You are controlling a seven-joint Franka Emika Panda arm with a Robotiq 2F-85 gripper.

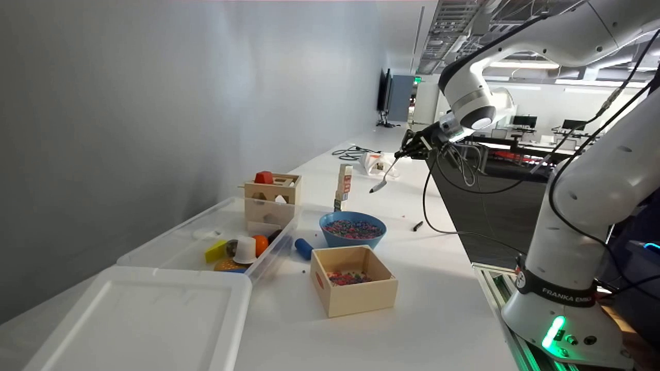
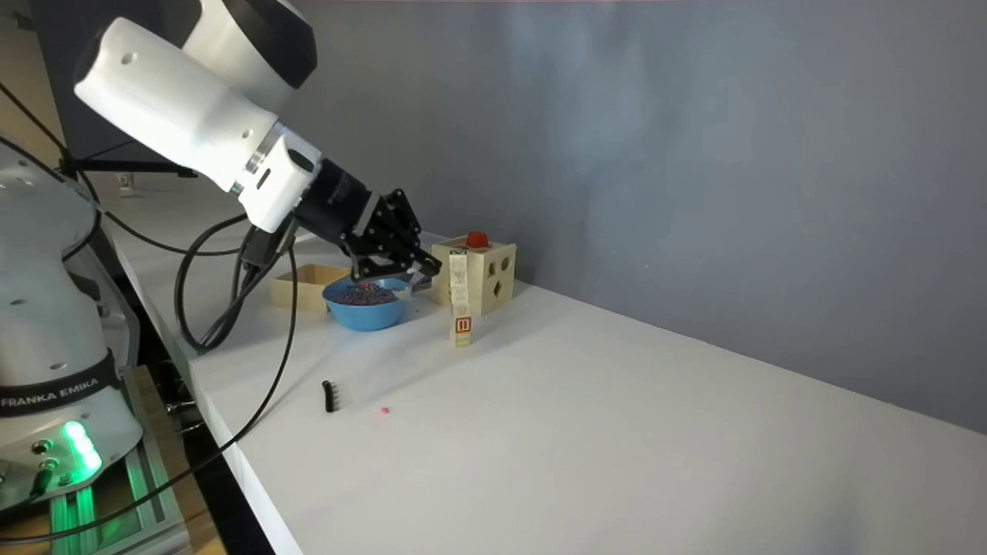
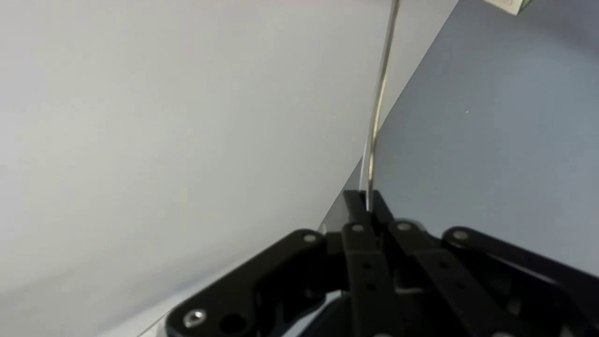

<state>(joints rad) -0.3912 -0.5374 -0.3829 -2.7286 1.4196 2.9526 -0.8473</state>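
Note:
My gripper (image 1: 399,154) is shut on the thin handle of a metal spoon-like utensil (image 1: 379,185). It holds the utensil in the air above the white table, with the head pointing down and away. In the wrist view the thin metal handle (image 3: 381,84) runs up from between the fingertips (image 3: 368,199); its head is out of view. In an exterior view the gripper (image 2: 432,266) and utensil head (image 2: 410,287) overlap the blue bowl (image 2: 366,316). The bowl (image 1: 355,240) holds small coloured beads. A tower of stacked letter blocks (image 1: 343,183) stands beside it, also seen here (image 2: 459,301).
An open wooden box (image 1: 361,300) with some beads stands by the bowl. A wooden shape-sorter (image 1: 273,197) and a clear bin (image 1: 268,260) of toys are near the wall. A white lid (image 1: 170,314), blue cylinder (image 1: 303,249), black clip (image 2: 329,396) and white bag (image 1: 368,164) lie around.

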